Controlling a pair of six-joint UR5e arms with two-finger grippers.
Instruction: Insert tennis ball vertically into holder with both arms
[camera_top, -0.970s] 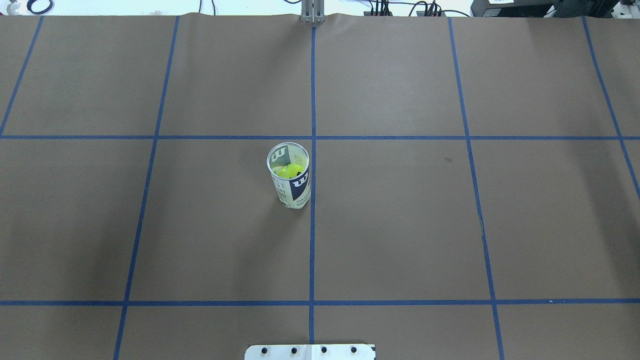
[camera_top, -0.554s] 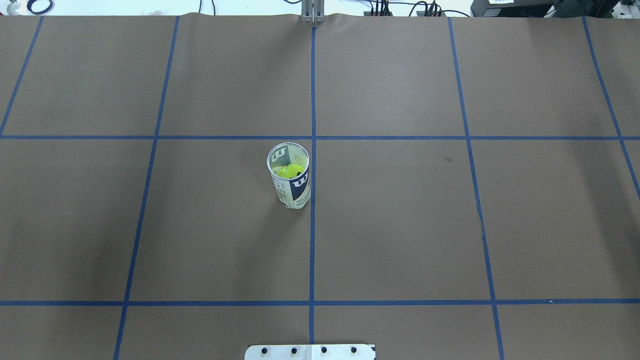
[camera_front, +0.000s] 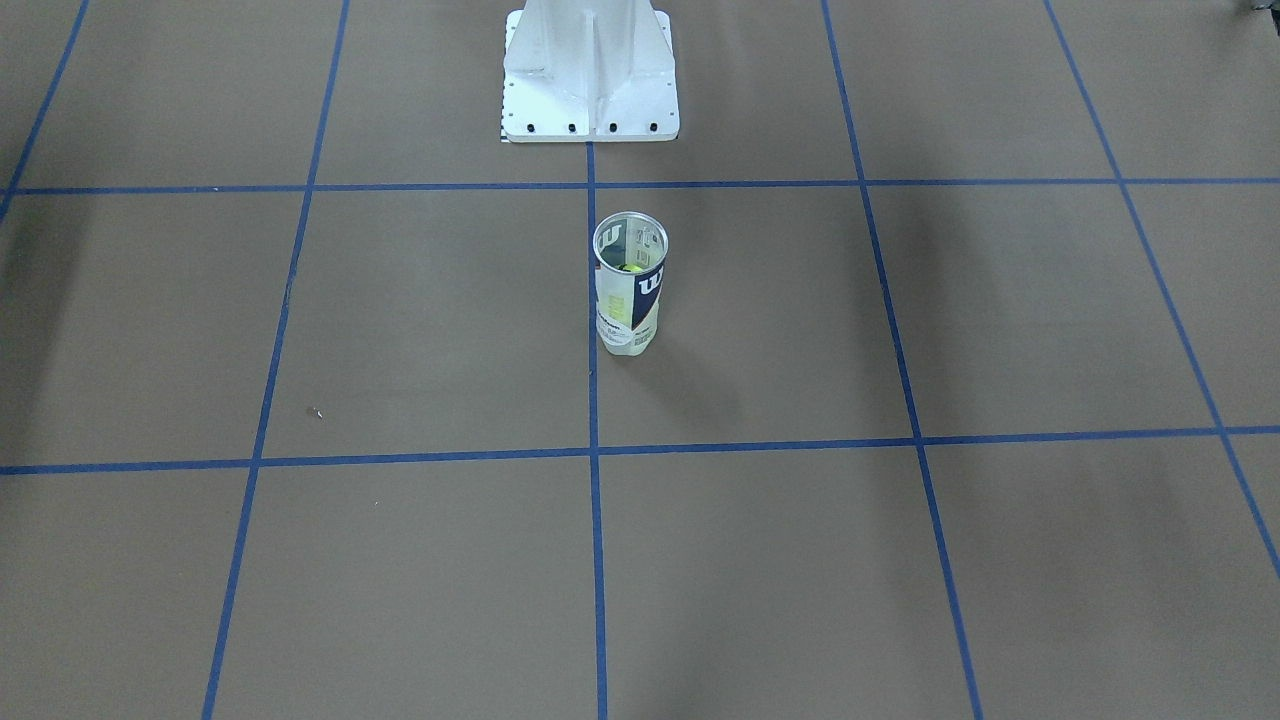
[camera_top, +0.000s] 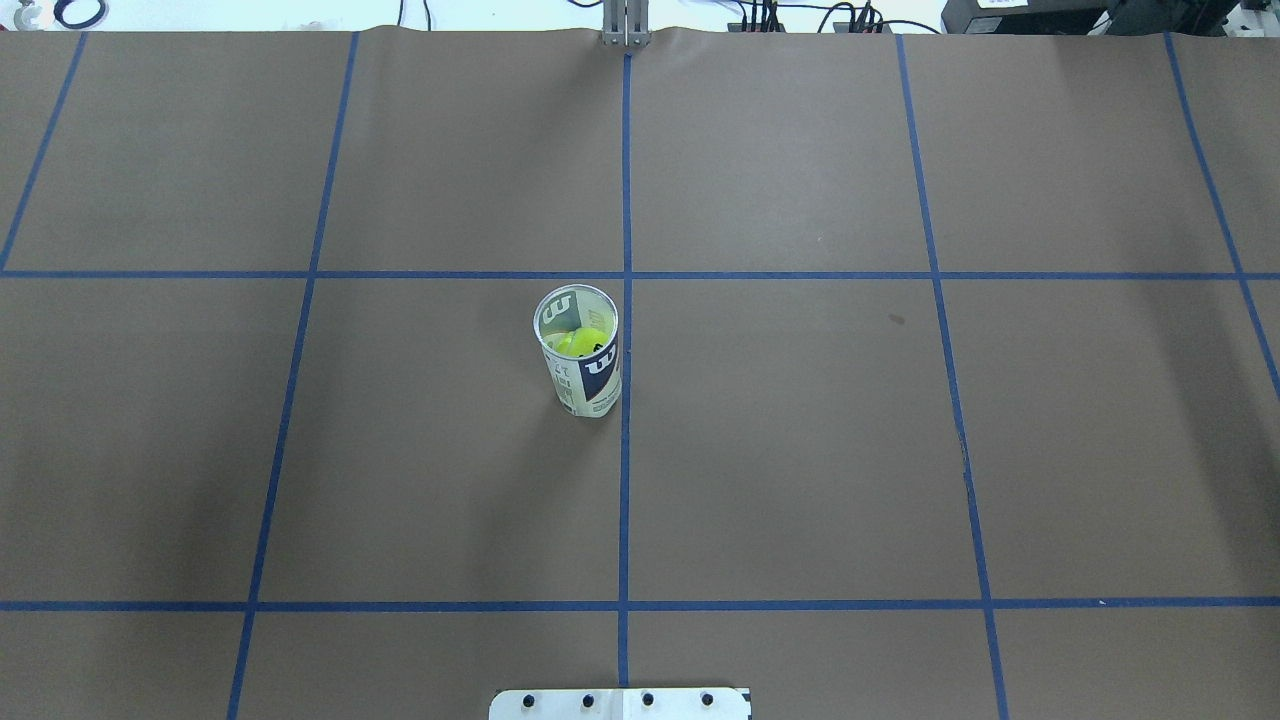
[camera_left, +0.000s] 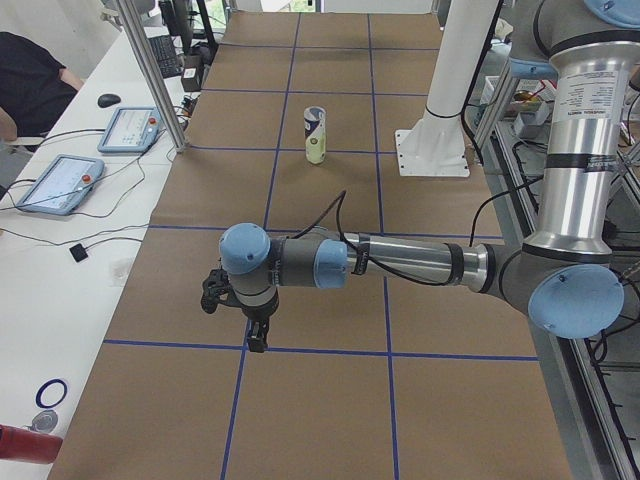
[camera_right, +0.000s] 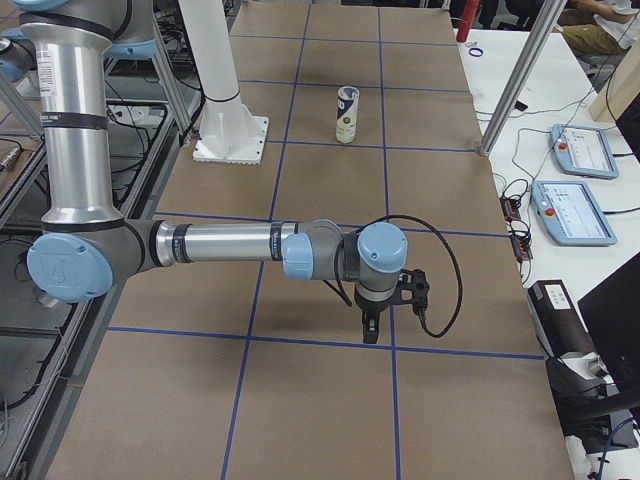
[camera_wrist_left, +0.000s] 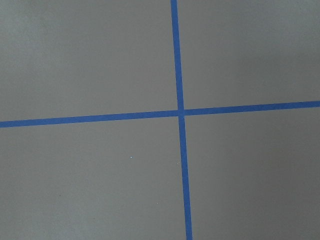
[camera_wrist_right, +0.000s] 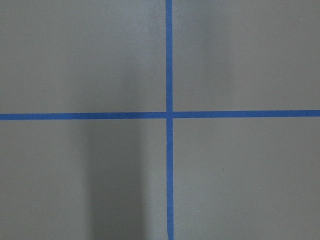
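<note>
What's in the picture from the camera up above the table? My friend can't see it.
A clear tennis-ball can stands upright near the middle of a brown table, open on top, with a yellow-green ball inside. Blue tape lines split the table into big squares; the can sits just left of the middle line. A white plate pokes in at the bottom edge.

Overhead and front cameras face each other across the bench (camera_top: 800, 450), sharing the tennis-ball can (camera_top: 585, 375). Wrist cameras look closely downward.
</note>
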